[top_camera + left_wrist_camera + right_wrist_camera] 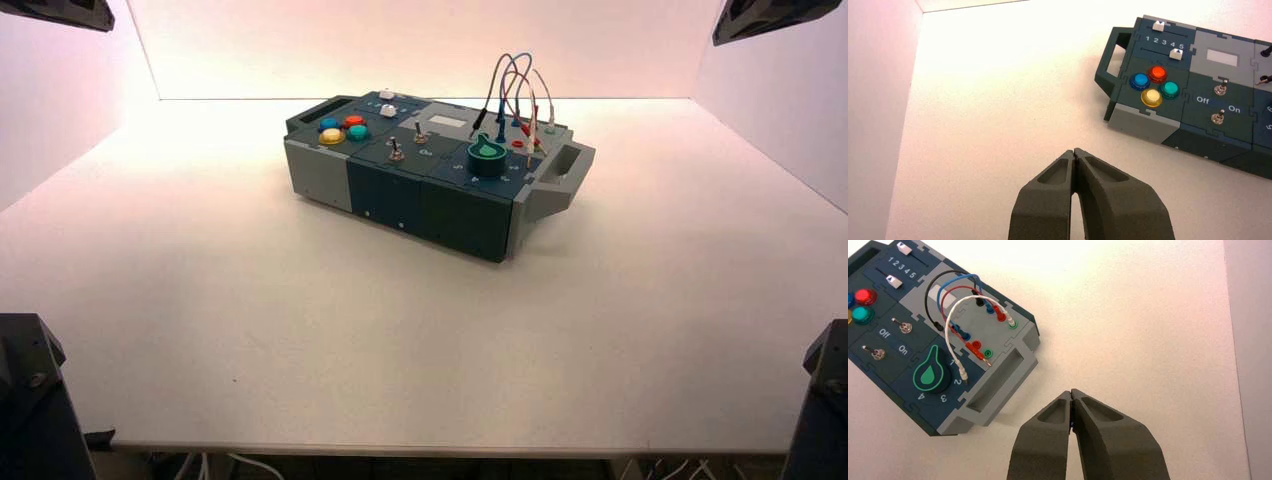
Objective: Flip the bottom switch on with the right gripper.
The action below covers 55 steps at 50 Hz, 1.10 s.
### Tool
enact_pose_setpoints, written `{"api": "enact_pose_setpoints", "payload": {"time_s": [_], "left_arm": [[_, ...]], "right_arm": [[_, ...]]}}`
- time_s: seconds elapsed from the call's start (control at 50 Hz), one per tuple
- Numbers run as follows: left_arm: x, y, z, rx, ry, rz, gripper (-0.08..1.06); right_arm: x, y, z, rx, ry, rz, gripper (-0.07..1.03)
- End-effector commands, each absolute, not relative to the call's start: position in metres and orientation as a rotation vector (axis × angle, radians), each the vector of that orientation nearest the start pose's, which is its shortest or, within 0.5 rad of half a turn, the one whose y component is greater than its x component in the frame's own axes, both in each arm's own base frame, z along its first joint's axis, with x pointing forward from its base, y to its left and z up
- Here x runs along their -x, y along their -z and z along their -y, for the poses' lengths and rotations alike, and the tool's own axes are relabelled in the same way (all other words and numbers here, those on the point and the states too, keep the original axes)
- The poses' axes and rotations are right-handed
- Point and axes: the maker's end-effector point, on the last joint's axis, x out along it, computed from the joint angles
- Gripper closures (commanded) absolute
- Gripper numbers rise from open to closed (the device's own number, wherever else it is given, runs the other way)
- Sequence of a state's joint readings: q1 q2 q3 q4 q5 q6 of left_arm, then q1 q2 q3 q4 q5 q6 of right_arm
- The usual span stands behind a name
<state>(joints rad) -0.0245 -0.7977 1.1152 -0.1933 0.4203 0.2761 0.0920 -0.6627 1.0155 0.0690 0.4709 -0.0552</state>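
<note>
The box (400, 195) stands turned on the far middle of the white table. The bottom switch (397, 152) is a small silvery toggle on the dark panel, nearer the table's front edge than its twin (421, 135). In the right wrist view the bottom switch (878, 354) leans toward the side lettered "Off". It also shows in the left wrist view (1217, 118). My right gripper (1071, 391) is shut and empty, above bare table well short of the box's right handle (998, 382). My left gripper (1075, 150) is shut and empty, parked over the table left of the box.
Four coloured round buttons (343, 129) sit left of the switches, with two white sliders (387, 102) behind them. A green knob (487, 157) and looped wires (515, 95) stand right of the switches. White walls enclose the table. The arm bases show at the near corners.
</note>
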Motion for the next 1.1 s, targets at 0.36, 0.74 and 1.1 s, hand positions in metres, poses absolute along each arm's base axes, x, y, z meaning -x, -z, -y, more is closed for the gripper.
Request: {"api": "enact_pose_setpoints", "payload": {"time_s": [0.36, 0.74, 1.1], "left_arm": [[-0.247, -0.171, 0.023, -0.081, 0.145, -0.714, 1.00], [-0.248, -0.183, 0.035, -0.078, 0.193, -0.725, 1.00], [-0.265, -0.205, 0.053, -0.104, 0.267, -0.782, 1.00]], "right_arm": [[-0.268, -0.173, -0.036, 0.028, -0.135, -0.800, 0.98], [-0.269, -0.160, -0.037, 0.033, -0.137, -0.848, 0.98], [-0.271, -0.155, -0.038, 0.033, -0.139, -0.949, 0.98]]}}
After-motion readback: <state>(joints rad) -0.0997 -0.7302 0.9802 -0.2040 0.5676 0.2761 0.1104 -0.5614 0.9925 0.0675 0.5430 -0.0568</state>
